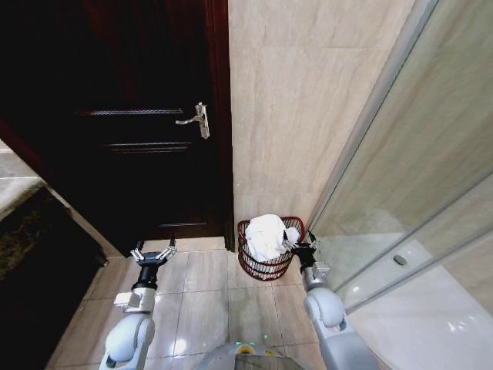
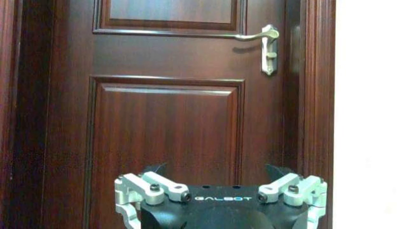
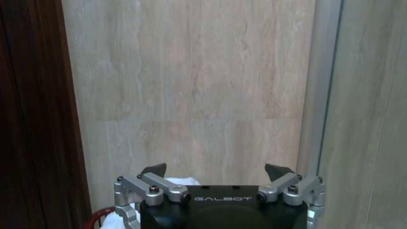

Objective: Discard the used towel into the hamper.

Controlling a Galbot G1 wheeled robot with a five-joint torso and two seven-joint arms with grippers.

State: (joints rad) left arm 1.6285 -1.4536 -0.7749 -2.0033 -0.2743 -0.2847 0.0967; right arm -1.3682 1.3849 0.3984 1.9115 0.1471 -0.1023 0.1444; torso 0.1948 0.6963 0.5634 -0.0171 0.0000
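Note:
The hamper, a small reddish-brown wire basket, stands on the floor against the tiled wall beside the door. A crumpled white towel lies inside it, piled above the rim. My right gripper hovers open at the hamper's right rim, holding nothing. In the right wrist view the right gripper faces the wall, with a bit of towel and the hamper's red rim below it. My left gripper is open and empty in front of the door, left of the hamper; the left wrist view shows it facing the door panel.
A dark wooden door with a silver lever handle is shut on the left. A glass shower partition runs along the right. A dark counter edge is at far left. Beige floor tiles lie between my arms.

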